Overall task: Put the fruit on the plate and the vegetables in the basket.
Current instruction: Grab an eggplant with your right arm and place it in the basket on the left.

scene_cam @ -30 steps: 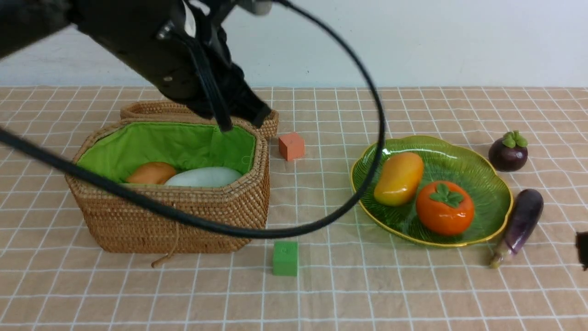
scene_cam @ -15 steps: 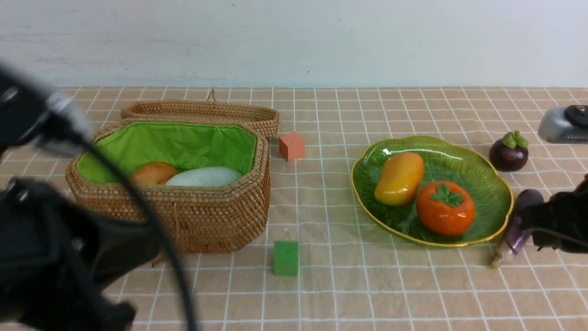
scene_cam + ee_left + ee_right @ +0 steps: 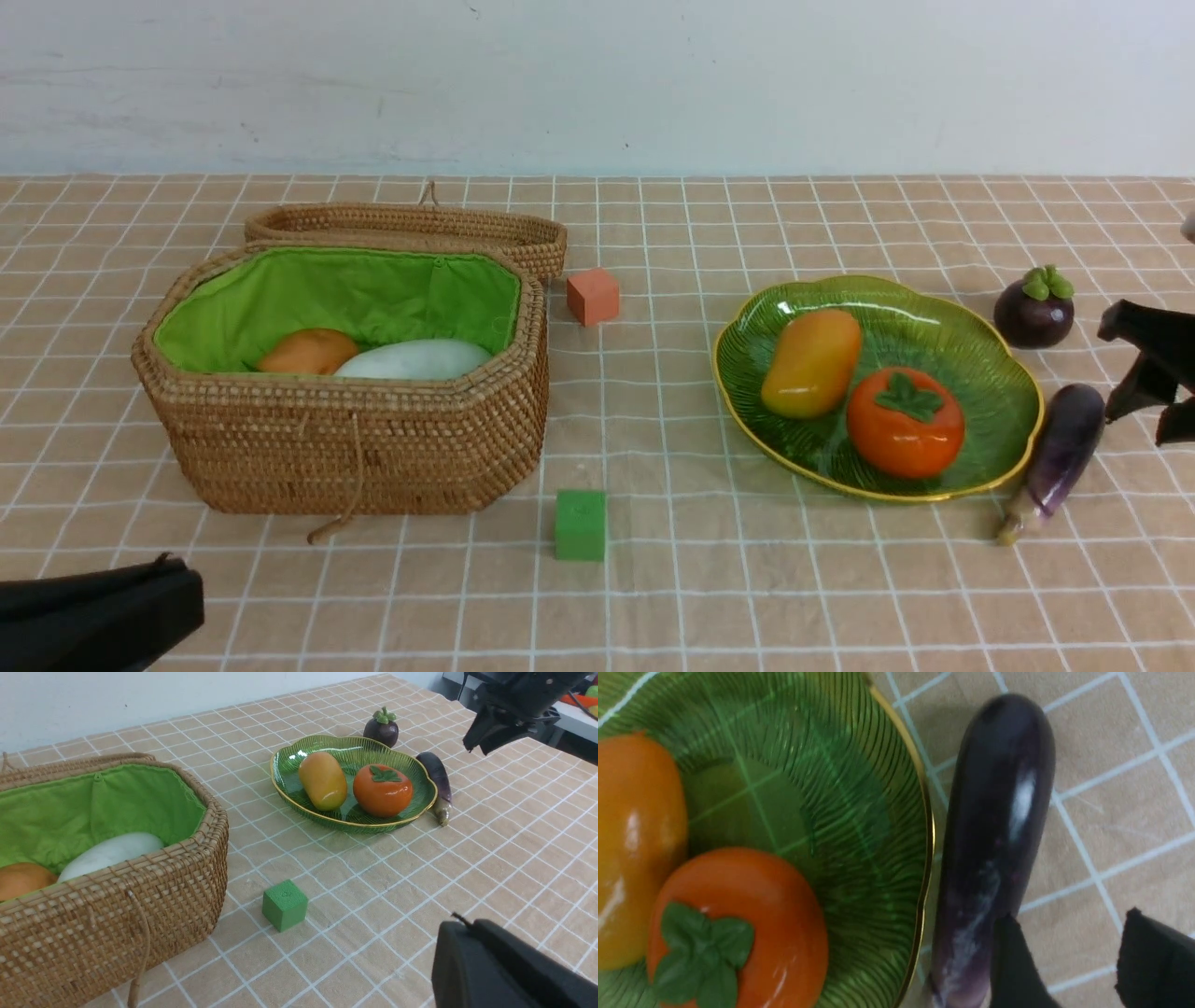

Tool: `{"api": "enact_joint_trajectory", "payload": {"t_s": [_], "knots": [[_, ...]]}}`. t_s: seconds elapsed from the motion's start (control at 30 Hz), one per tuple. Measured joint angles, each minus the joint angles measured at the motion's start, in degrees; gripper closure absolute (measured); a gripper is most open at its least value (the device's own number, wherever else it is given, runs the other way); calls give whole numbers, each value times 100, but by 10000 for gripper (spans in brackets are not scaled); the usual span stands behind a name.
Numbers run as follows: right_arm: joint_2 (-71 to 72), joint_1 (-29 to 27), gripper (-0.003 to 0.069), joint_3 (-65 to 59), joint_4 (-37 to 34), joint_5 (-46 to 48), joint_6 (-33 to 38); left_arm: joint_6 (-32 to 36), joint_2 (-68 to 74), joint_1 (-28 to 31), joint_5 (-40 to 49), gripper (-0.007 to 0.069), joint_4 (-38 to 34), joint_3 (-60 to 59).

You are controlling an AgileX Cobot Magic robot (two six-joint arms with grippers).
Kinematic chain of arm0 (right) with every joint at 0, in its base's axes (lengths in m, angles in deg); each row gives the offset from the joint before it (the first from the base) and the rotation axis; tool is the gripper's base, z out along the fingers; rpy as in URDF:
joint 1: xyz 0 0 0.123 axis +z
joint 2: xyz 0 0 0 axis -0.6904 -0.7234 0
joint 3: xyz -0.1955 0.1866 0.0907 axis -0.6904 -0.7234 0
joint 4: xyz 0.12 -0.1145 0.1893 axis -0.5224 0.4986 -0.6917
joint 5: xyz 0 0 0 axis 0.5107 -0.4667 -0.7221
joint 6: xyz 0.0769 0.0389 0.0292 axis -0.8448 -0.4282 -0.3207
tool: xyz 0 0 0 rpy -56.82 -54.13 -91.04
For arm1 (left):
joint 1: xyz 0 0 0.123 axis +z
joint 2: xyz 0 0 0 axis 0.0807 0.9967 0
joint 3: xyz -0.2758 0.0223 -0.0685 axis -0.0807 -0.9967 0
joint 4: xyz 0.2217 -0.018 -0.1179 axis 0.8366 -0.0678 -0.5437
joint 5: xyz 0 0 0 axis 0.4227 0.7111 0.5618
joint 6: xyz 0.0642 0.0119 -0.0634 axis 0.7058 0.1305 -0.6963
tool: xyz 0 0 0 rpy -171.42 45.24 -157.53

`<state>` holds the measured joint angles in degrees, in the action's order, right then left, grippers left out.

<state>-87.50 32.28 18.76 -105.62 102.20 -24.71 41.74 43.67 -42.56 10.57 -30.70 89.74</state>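
On the worktop [image 3: 747, 579], the basket [image 3: 373, 448] stands open at the left with its lid [image 3: 411, 229] lying behind it; inside, the potato [image 3: 308, 353] and the radish [image 3: 415, 359] rest side by side, touching. At the right, the plate [image 3: 990, 373] holds the mango [image 3: 810, 362] and the persimmon [image 3: 904, 422]. The mangosteen [image 3: 1033, 310] sits on the cloth just beyond the plate's far right rim. The eggplant [image 3: 1064, 448] lies on the cloth along the plate's right edge. The right end effector [image 3: 1069, 914] hovers close to the eggplant, fingers apart with nothing between them. The left end effector [image 3: 168, 602] is high above the cloth at the near left, closed and empty. An orange cube [image 3: 592, 296] and a green cube [image 3: 580, 525] lie between basket and plate.
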Motion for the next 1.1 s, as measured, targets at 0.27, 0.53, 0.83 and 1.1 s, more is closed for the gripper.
{"api": "enact_joint_trajectory", "payload": {"t_s": [0.27, 0.53, 0.83, 1.1], "knots": [[-770, 0, 273, 642, -161, 42, 138, -4, 0, 0, -212, 638, -2, 0], [-1041, 0, 271, 678, -210, -194, 145, -4, 0, 0, -217, 638, -2, -2], [-1304, -24, 269, 753, -393, -211, 145, -96, 0, 0, -227, 638, -27, -2], [-1408, -17, 262, 829, -268, -129, 223, -115, 0, 0, -227, 638, -92, -2]]}}
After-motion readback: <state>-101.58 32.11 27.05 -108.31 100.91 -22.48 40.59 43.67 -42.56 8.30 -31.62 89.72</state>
